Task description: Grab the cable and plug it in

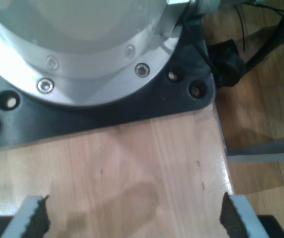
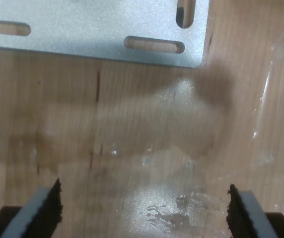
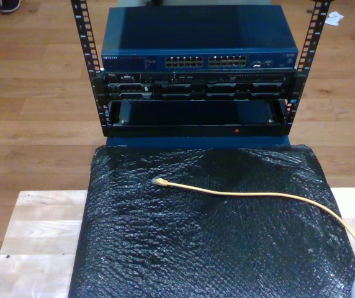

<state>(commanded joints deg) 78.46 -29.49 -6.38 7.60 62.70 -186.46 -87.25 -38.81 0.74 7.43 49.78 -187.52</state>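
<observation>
Here my first gripper (image 1: 134, 215) and my second gripper (image 2: 144, 210) gape empty — the cable (image 3: 252, 195) lies on black wrap (image 3: 196, 248).

Cable (image 3: 258, 194) yellow-orange — mat (image 3: 202, 248) glossy black — switch (image 3: 196, 40) dark blue.

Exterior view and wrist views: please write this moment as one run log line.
cable: lying on black wrap, plug toward switch | my first gripper: open, empty | my second gripper: open, empty | step: grasp not started
</observation>
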